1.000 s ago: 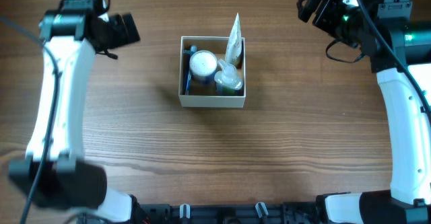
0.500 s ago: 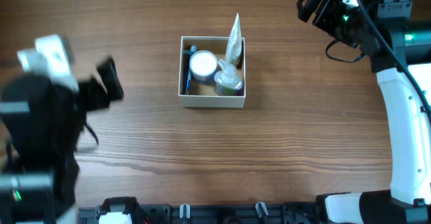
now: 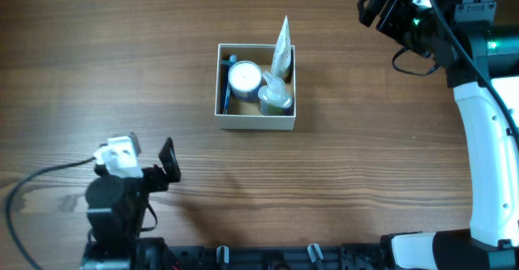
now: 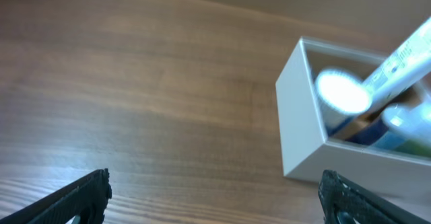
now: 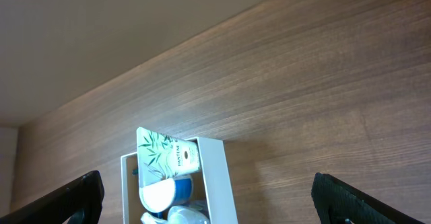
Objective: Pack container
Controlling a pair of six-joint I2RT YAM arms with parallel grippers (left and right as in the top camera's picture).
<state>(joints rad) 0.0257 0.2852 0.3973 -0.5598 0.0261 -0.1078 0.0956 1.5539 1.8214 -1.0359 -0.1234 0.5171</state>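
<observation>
The container [image 3: 255, 122], a square box with white walls, stands at the table's middle back. It holds a round white-lidded jar [image 3: 244, 77], a clear-capped bottle [image 3: 276, 98], an upright white tube [image 3: 282, 47] and a blue item [image 3: 226, 92]. My left gripper [image 3: 168, 166] is open and empty, well above the table at the front left, well away from the box. The left wrist view shows its jaws [image 4: 215, 183] wide apart with the container [image 4: 300, 116] ahead to the right. My right gripper [image 3: 375, 6] is open and empty at the back right. Its jaws [image 5: 209, 183] face the container [image 5: 219, 177].
Bare wooden tabletop [image 3: 365, 165] surrounds the box on all sides. The right arm's white links [image 3: 486, 140] run along the right edge. The left arm's base [image 3: 113, 213] is at the front left edge.
My left arm has swung from the back left, near the box, down to the front left edge. The right arm and the box's contents have not moved.
</observation>
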